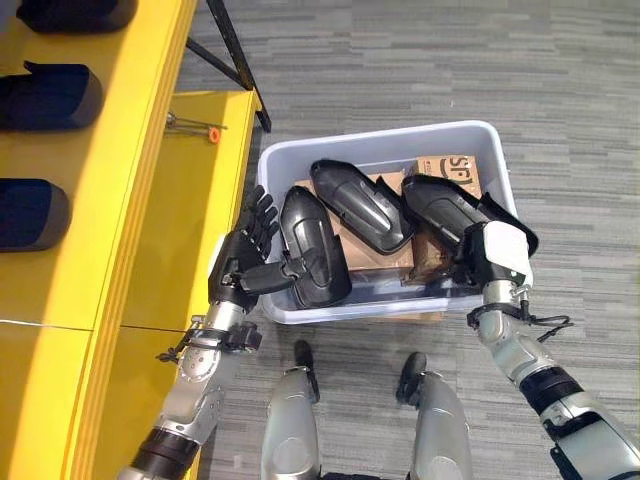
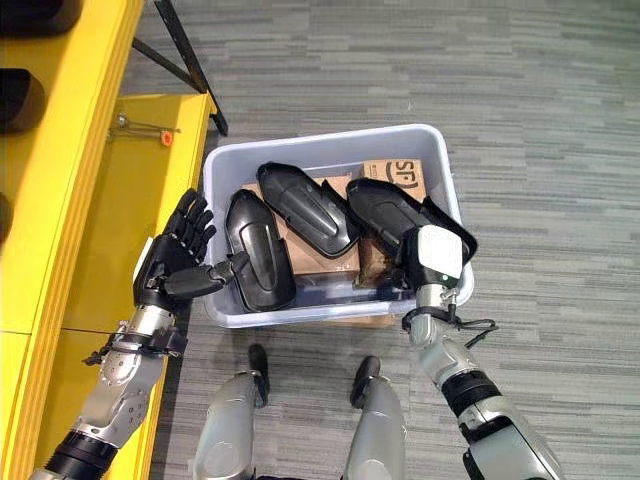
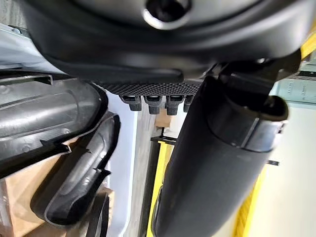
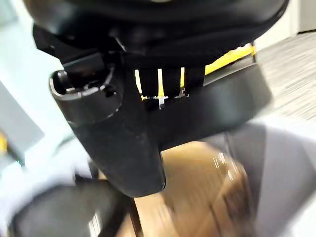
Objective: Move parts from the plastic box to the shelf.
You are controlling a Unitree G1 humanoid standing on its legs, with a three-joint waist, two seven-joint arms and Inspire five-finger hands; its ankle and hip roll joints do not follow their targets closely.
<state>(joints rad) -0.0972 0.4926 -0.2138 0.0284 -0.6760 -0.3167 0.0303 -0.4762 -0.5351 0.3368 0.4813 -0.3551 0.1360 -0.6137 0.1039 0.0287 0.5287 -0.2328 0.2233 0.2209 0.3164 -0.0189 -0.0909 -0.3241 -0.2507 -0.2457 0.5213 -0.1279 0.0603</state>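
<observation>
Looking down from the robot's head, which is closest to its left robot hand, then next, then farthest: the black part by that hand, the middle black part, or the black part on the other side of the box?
From the left robot hand:
1. Left black part, below the thumb, at the box's left end.
2. Middle black part, lying across the cardboard.
3. Right black part, at the box's right end, by the right robot hand.

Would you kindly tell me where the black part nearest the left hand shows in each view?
Left eye view: black part at the plastic box's left end, beside the left hand.
Right eye view: same spot.
Left wrist view: probably the dark shell beside the hand.
Right wrist view: cannot tell.
Shared landmark: the cardboard under the parts.
</observation>
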